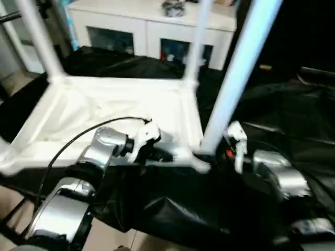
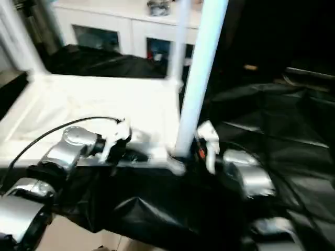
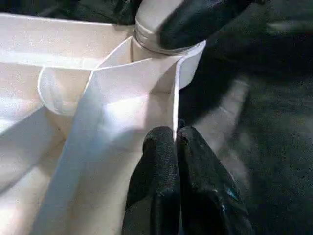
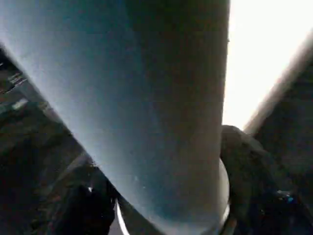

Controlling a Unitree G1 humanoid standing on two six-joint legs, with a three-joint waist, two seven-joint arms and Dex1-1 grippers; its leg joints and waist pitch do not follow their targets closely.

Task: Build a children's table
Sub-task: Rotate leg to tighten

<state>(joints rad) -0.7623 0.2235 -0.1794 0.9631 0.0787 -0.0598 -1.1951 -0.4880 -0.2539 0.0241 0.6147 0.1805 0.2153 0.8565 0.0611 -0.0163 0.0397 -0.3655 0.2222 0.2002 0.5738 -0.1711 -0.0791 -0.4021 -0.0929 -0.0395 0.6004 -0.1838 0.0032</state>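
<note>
The children's table top [image 1: 104, 104] lies upside down on black cloth, ribbed underside up. White legs stand in its corner sockets: the far left leg [image 1: 39, 36], the far right leg [image 1: 196, 42] and the near right leg [image 1: 235, 78]. My left gripper [image 3: 175, 134] is shut on the thin raised rim [image 3: 173, 93] of the near edge, close to the near right corner. My right gripper [image 4: 171, 196] grips the base of the near right leg [image 4: 146, 98], one black finger [image 4: 254, 166] on each side of the tube, just above the socket.
A white cabinet [image 1: 146, 26] with glass doors stands behind the table. Black cloth [image 1: 282, 115] covers the surface to the right and in front. A cable [image 1: 68, 144] runs along my left forearm. Pale floor [image 1: 115, 238] shows at the lower left.
</note>
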